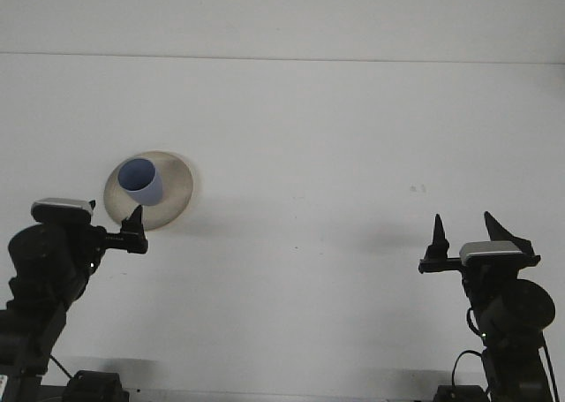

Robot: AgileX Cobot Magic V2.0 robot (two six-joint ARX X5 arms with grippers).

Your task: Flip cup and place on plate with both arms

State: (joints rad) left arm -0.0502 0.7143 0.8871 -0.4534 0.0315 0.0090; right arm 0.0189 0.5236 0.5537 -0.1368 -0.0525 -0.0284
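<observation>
Front view: the blue cup (141, 180) stands upright, mouth up, on the beige plate (175, 185), toward the plate's left half, on the white table (309, 155). Nothing grips or touches the cup.

The left gripper (132, 225) sits low at the left of the frame, just below and beside the plate's near-left rim. Only one dark fingertip (135, 216) shows clearly, pointing up near the rim; the other is hidden behind the arm's body and its camera housing, so I cannot tell how far its jaws stand apart. It holds nothing that can be seen, and whether the fingertip overlaps the plate's edge or merely stands in front of it cannot be told from this angle.

The right gripper (465, 232) is at the lower right, well apart from the plate and cup. Its two pointed fingers (437, 232) stand upright with a wide gap between them, plainly spread, and bare table shows through the gap. It holds and touches nothing.

A small dark speck (418, 188) marks the table above the right gripper
</observation>
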